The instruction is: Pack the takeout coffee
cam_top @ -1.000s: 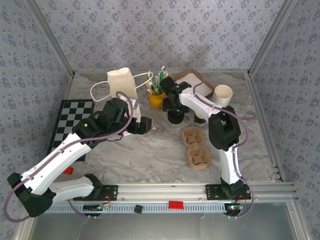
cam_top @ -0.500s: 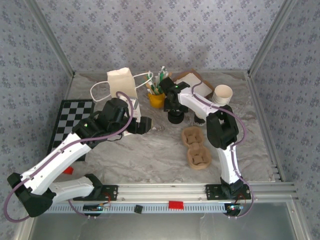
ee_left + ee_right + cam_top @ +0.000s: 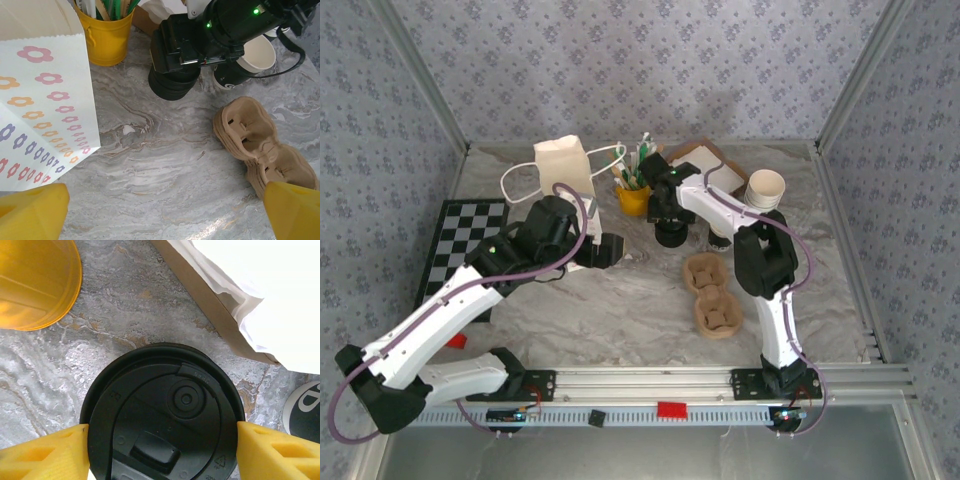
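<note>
1. As the right gripper (image 3: 161,450) sits over the stack of black lids, its fingers (image 3: 45,452) flank it on both sides; clamped or not, nobody can tell.
2. That stack of lids stands on the table (image 3: 135,305) near the yellow bucket (image 3: 35,280).
3. Left gripper (image 3: 165,210) gapes wide, holding nothing.

L arm (image 3: 450,310): white shells on the long links, blk joint housings, blk base. Thin purple cable (image 3: 572,195) runs along it, looping free nr the wrist. R arm (image 3: 775,320): same build, w/ white links, blk elbow + wrist blocks, purple cable down its side. R wrist block is boxy, glossy blk, w/ 2 green LEDs (image 3: 257,11) lit. L hand (image 3: 162,215) + R hand (image 3: 162,440): fingers (image 3: 45,452) bright yellow, wedge-shaped; R ones have moulded triangular recesses.
</note>
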Robot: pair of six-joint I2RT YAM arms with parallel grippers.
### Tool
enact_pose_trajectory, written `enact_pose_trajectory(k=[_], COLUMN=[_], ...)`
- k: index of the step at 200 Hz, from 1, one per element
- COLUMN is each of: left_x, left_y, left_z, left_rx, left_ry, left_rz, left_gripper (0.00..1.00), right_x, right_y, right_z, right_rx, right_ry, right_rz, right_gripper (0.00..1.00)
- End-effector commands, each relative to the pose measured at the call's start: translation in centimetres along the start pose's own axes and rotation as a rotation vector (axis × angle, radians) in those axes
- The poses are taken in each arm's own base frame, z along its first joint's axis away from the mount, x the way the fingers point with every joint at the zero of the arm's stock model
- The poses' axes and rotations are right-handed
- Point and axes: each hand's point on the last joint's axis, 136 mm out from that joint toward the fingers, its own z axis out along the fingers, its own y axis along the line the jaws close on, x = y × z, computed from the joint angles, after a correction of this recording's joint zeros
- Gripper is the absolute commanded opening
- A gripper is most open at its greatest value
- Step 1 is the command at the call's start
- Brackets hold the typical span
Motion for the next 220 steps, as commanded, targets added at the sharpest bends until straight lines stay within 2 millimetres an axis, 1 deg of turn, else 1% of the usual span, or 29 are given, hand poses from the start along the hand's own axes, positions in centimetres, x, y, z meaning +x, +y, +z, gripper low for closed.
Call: enact_pose_trajectory(k=[1, 41, 62, 76, 100, 122, 138, 142, 146, 166, 187, 220], left_x=[-1.2, -1.3, -1.4, -1.4, -1.4, -1.4, -0.9, -0.8, -1.3, -1.2, -1.0, -1.1], left_y=[-0.5, -0.8, -1.2, -1.7, -2.6, -3.3, -3.7, -3.8, -4.3, -4.9, -5.4, -6.0], left_z=[-0.5, -0.5, -0.6, -0.6, -0.4, 0.1, 0.6, 0.7, 0.8, 1.6, 2.4, 3.3], left_rx=[0.008, 0.016, 0.028, 0.036, 0.044, 0.057, 0.065, 0.068, 0.083, 0.100, 0.113, 0.130], left_ry=[-0.034, -0.025, -0.024, -0.020, -0.018, -0.017, 0.005, 0.012, -0.011, -0.003, 0.010, 0.018], left_rz=[0.012, 0.008, 0.010, 0.018, 0.040, 0.048, 0.053, 0.055, 0.053, 0.051, 0.047, 0.045], left_gripper=[0.99, 0.99, 0.99, 0.99, 0.99, 0.99, 0.99, 0.99, 0.99, 0.99, 0.99, 1.00], right_x=[-0.5, -0.1, -0.1, -0.2, -0.2, -0.2, 0.0, 0.1, 0.1, 0.6, 1.2, 1.5], right_y=[-0.5, -1.4, -1.8, -2.3, -4.0, -6.3, -8.0, -8.3, -8.8, -10.7, -12.6, -13.7], right_z=[-3.2, -4.4, -5.6, -6.8, -8.8, -10.1, -10.7, -10.7, -10.8, -10.9, -10.2, -8.8], right_rx=[-0.031, -0.043, -0.052, -0.057, -0.067, -0.056, -0.043, -0.042, -0.039, -0.016, -0.010, -0.014], right_ry=[-0.036, -0.039, -0.052, -0.071, -0.099, -0.114, -0.119, -0.118, -0.117, -0.109, -0.093, -0.066], right_rz=[-0.007, -0.003, -0.008, -0.008, 0.012, 0.043, 0.064, 0.068, 0.074, 0.098, 0.136, 0.153], right_gripper=[0.72, 0.72, 0.73, 0.73, 0.73, 0.73, 0.73, 0.73, 0.73, 0.73, 0.73, 0.73])
